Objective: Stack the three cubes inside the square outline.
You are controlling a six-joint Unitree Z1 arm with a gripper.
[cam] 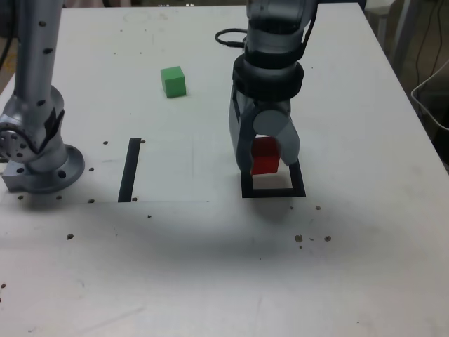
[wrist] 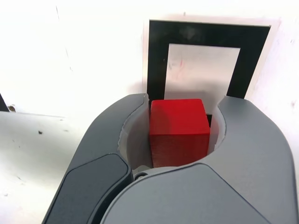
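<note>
The fingers (wrist: 180,128) are clenched on the red cube (cam: 265,156), holding it over the near part of the black square outline (cam: 273,192), w/ its white centre showing. The green cube (cam: 172,81) sits on the white desk (cam: 210,267), far and to the exterior view's left, well apart. A black strip (cam: 130,170) lies left of the outline, near the arm's base (cam: 38,165).

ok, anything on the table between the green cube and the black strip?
Nothing: in the exterior view the stretch from the green cube down to the black strip is bare white table. The wrist view doesn't cover it.
</note>
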